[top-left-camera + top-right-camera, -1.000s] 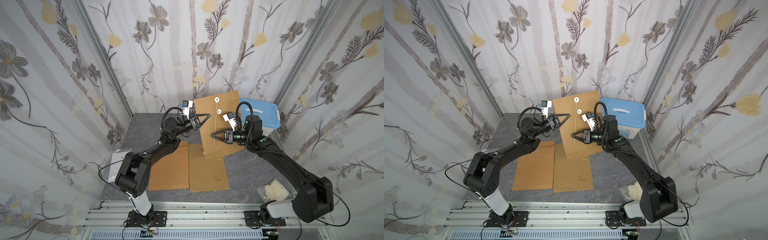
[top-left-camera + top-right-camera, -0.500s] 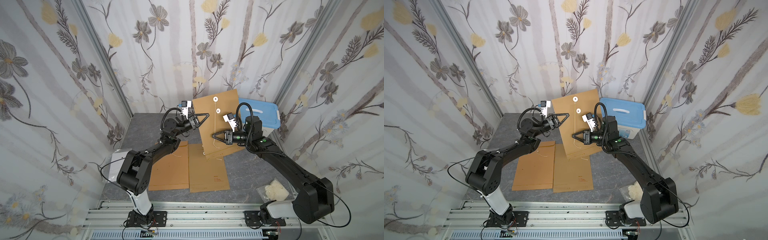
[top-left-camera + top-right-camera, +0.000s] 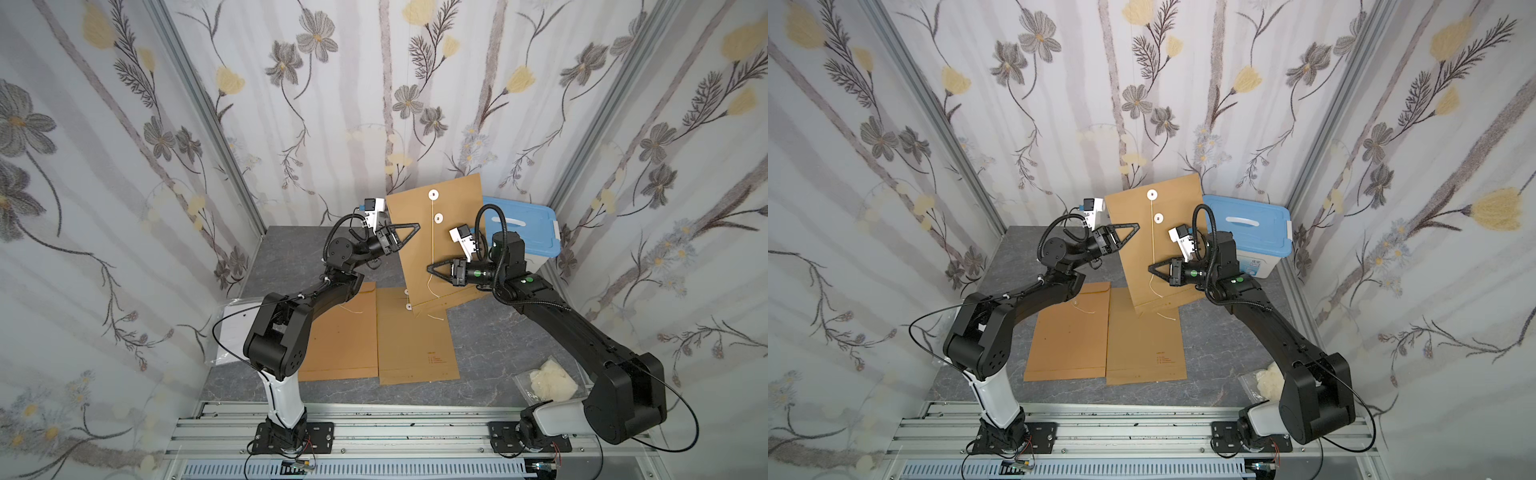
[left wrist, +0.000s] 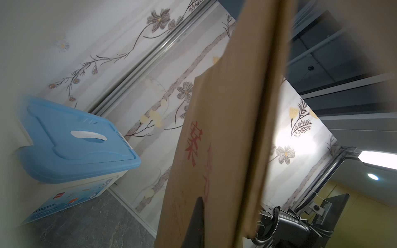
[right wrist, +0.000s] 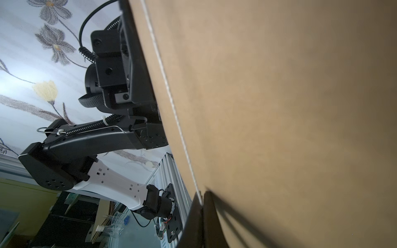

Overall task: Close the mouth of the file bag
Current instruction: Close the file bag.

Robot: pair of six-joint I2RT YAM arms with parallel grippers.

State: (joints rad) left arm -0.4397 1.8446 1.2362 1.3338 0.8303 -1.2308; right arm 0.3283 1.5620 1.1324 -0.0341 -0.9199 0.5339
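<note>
Now that the right gripper (image 3: 430, 268) has finished clamping onto the white string (image 3: 433, 245), while the left gripper (image 3: 415, 226) stays clenched on the left edge of the kraft file bag (image 3: 453, 249), the bag stands upright at far centre, seemingly ready for winding the string round its white discs (image 3: 438, 217).

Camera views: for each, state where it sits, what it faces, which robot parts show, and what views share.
Top views: high over the base rail, looking down on table, envelope; left arm, right arm show.
Left wrist: on left arm, facing envelope's printed side and blue box; own jaws' tip.
Right wrist: on right arm, facing envelope's string side; own jaws, left arm.
All share the envelope.
</note>
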